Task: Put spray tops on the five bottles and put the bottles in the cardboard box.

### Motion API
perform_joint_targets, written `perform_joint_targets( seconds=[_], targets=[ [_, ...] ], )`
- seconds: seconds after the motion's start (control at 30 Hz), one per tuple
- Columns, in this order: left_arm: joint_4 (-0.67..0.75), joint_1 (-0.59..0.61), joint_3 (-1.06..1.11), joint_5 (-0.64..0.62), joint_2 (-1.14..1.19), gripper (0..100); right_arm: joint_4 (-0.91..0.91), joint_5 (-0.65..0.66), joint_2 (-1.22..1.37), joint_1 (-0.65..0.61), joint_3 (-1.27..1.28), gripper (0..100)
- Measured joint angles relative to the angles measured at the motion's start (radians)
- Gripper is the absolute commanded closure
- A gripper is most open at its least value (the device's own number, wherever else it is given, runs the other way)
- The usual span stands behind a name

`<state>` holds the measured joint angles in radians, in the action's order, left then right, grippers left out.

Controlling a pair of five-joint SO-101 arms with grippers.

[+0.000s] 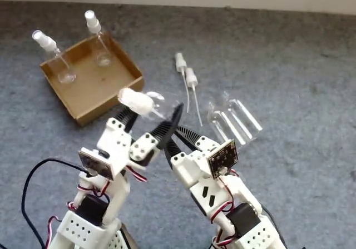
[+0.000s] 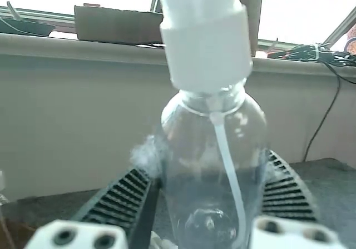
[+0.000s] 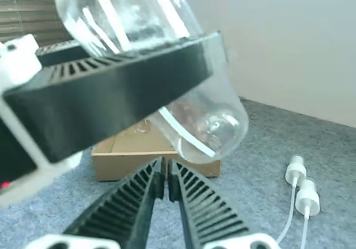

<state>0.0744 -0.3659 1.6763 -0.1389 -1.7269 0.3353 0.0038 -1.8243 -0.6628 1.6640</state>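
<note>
On the grey surface (image 1: 295, 60), the cardboard box (image 1: 108, 106) holds two capped bottles (image 1: 102, 51). The left gripper (image 1: 136, 111) has its fingers clamped on a third capped bottle (image 1: 142, 101) just beside the box, probably bound for it. The right gripper (image 3: 166, 185) has its fingers together, empty.

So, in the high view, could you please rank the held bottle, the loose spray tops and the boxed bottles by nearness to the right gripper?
1. The held bottle, just left of the right gripper.
2. The loose spray tops, just beyond it.
3. The boxed bottles, far left.
</note>
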Motion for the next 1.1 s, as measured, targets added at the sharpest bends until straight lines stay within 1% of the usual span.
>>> perform_joint_targets(
  seconds=[0.1, 0.17, 0.33, 0.5, 0.63, 0.73, 1.1],
  targets=[
    [0.0, 0.103, 0.0, 0.0, 0.0, 86, 0.0, 0.0, 0.0, 0.0, 0.0, 98.7],
    [0.002, 0.195, 0.0, 0.0, 0.0, 86, 0.0, 0.0, 0.0, 0.0, 0.0, 98.7],
    [0.066, 0.44, 0.0, 0.0, 0.002, 86, 0.0, 0.0, 0.0, 0.005, 0.0, 98.7],
    [0.074, 0.588, -0.02, 0.0, 0.002, 86, 0.0, 0.0, 0.0, -0.011, 0.0, 98.7],
    [0.032, 0.615, -0.109, 0.0, 0.023, 86, 0.0, 0.0, 0.0, -0.046, 0.0, 98.7],
    [-0.002, 0.615, -0.195, 0.0, 0.112, 86, 0.0, 0.0, 0.0, -0.048, 0.0, 98.7],
    [-0.002, 0.618, -0.489, 0.0, 0.747, 86, 0.0, 0.0, 0.0, -0.049, 0.0, 98.7]
  ],
)
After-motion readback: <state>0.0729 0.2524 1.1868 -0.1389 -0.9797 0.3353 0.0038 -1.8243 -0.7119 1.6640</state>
